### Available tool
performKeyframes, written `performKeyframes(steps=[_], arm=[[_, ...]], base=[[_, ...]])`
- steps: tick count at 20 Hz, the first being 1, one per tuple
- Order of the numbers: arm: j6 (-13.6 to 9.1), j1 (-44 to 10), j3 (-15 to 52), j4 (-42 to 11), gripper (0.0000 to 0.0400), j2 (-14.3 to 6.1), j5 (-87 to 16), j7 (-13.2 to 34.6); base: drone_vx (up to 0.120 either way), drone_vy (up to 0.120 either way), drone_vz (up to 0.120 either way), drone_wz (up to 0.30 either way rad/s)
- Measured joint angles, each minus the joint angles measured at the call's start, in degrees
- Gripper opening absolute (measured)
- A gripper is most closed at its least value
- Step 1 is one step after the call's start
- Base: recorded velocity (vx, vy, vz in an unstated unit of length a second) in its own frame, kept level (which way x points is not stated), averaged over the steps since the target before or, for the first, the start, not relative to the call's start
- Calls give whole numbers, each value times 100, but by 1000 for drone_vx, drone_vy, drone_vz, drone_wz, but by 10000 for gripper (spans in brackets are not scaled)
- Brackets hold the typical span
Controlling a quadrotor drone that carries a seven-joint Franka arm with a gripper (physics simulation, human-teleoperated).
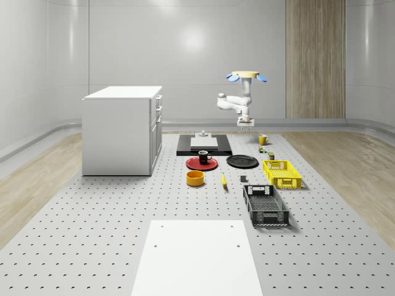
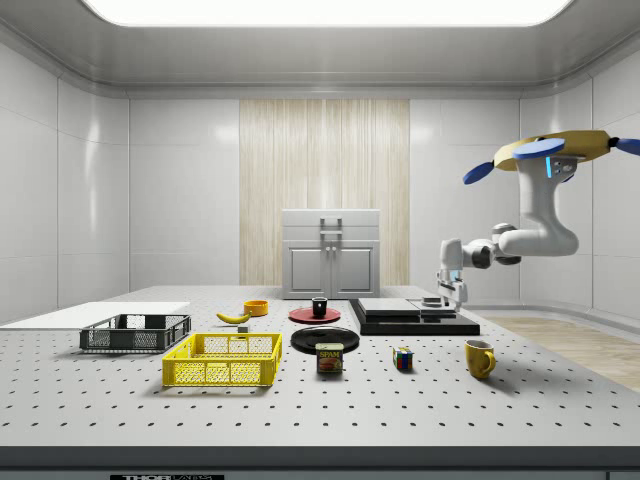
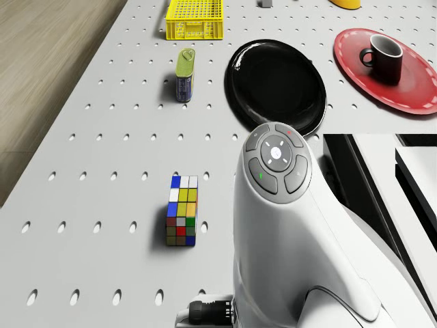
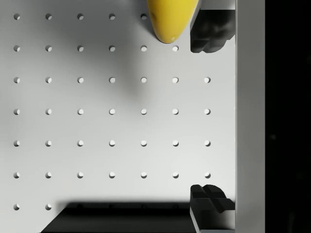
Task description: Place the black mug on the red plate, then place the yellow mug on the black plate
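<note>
Wrist view shows the tool with its two dark fingertips spread wide apart and nothing between them, only bare perforated table below, with a rounded yellow shape, probably the yellow mug, at the frame's edge. In the side view the tool hangs above the table, beside the black slab, while the drone hovers high toward that view's right. The yellow mug stands on the table, below and a little nearer the camera than the tool, well apart from the black plate.

The black mug already sits upright on the red plate, so the first half looks done; the yellow mug step is in hand, at the approach stage. A Rubik's cube and a can lie near the route to the black plate.

The next move likely calls for shifting the tool over the mug, lowering with the fingers straddling its wall, and closing before lifting.
</note>
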Motion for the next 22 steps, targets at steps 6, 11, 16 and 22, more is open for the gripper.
performKeyframes(steps=[6, 11, 16, 22], arm=[[2, 0, 0, 0, 400, -2, 1, 0], [3, -1, 0, 0, 400, -3, 1, 0], [4, -1, 0, 0, 400, -4, 1, 1], [4, -1, 1, 0, 400, -5, 2, 1]], base=[[-67, 120, 0, 0], [0, 120, -72, 0], [0, 120, -64, 0], [73, 120, 0, 0]])
